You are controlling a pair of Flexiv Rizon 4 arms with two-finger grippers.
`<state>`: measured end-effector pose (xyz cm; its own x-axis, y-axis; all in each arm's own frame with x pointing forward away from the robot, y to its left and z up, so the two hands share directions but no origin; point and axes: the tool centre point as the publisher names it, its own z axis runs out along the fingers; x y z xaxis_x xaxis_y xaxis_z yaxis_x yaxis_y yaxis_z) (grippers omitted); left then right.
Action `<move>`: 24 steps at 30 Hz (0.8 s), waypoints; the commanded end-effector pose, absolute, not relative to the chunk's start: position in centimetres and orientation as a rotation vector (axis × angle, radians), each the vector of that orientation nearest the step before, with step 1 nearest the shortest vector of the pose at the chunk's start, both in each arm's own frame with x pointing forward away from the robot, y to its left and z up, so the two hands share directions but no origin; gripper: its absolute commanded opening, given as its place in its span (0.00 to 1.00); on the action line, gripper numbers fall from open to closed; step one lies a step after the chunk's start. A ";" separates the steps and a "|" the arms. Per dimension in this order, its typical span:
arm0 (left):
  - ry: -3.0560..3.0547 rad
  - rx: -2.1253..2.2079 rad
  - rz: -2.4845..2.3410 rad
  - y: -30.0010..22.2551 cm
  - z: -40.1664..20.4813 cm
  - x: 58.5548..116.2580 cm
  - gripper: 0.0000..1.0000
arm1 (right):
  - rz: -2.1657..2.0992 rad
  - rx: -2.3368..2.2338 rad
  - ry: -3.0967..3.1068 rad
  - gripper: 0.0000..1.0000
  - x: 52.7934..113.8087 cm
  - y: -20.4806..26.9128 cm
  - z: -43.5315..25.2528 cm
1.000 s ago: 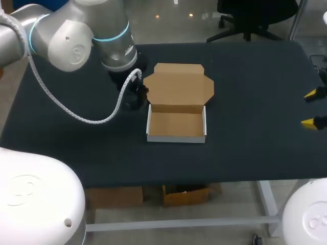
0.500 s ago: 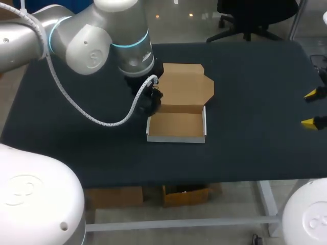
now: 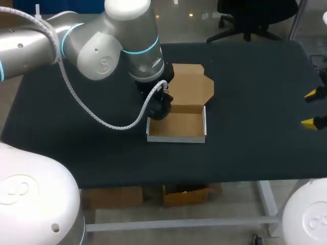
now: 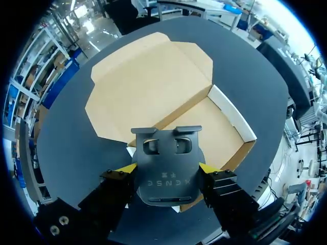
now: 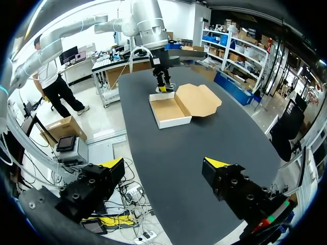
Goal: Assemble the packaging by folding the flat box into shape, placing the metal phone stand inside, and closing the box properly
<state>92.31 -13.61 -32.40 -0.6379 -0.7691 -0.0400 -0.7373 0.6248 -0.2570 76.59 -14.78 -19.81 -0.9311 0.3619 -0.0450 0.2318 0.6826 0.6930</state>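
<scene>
The cardboard box [image 3: 179,126] stands folded into an open tray with white outer walls, and its lid flap [image 3: 192,86] lies flat behind it. My left gripper [image 3: 159,107] hangs over the tray's back left corner. In the left wrist view this gripper [image 4: 167,168] is shut on the dark metal phone stand [image 4: 166,153], one finger against each side. The tray [image 4: 219,130] and lid [image 4: 145,87] lie just beneath and ahead of the stand. My right gripper [image 3: 312,108] stands open at the table's right edge, far from the box [image 5: 167,112], with nothing between its fingers [image 5: 217,164].
The black table [image 3: 255,76] is bare to the right of and in front of the box. My left arm's white cable [image 3: 102,120] loops low over the table to the left of the tray. The inside of the tray holds nothing.
My left arm has carried the phone stand to the right, from beside the lid's left edge to over the tray's back left corner. The right arm has kept still.
</scene>
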 end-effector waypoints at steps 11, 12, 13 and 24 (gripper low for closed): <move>2.748 -1.197 -0.336 -18.1 -35.0 92.1 0.00 | 1.085 0.481 2.714 1.00 76.5 -14.9 -19.8; 2.762 -1.189 -0.335 -18.4 -35.2 92.0 0.00 | 1.085 0.481 2.714 1.00 76.5 -14.9 -19.8; 2.764 -1.184 -0.336 -18.7 -35.3 91.9 0.00 | 1.085 0.481 2.714 1.00 76.5 -14.9 -19.8; 2.789 -1.134 -0.324 -20.4 -37.2 91.7 0.00 | 1.085 0.481 2.714 1.00 76.5 -14.9 -19.8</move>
